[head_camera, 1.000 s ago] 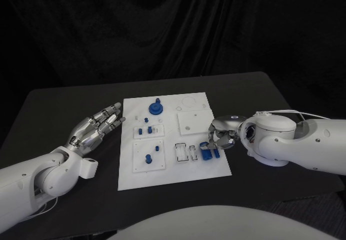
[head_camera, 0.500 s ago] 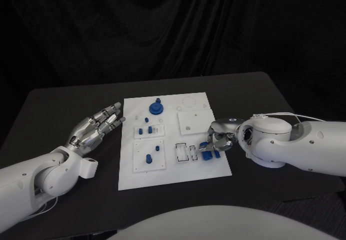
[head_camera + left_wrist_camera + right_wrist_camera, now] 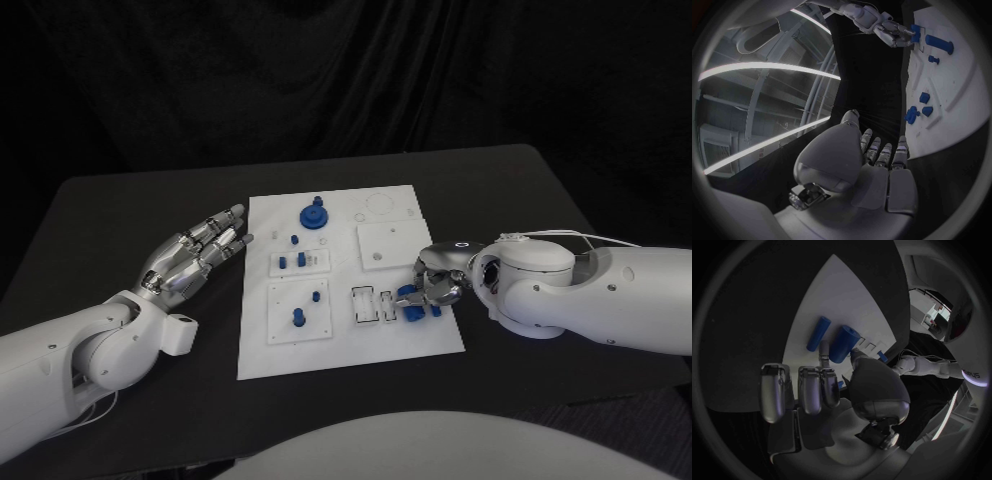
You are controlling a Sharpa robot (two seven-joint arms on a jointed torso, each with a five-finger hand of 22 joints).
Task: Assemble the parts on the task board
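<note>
Right hand on blue cylinders at the task board's edge

I see my right hand (image 3: 437,287) pinching a thick blue cylinder (image 3: 844,343) on the white task board (image 3: 346,340), a thinner blue rod (image 3: 818,333) just beside it; my left hand (image 3: 192,258) hovers off the board's left side, fingers apart.

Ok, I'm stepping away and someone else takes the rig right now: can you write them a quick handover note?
Left hand: open, flat beside the white board's left edge, holding nothing.
Right hand: at the board's right edge, fingertips at two loose blue cylinders; whether it grips one I cannot tell.
Done: a large blue knob and several small blue pieces stand in the board.
Left: the two cylinders by the right hand, with open slots next to them.
</note>
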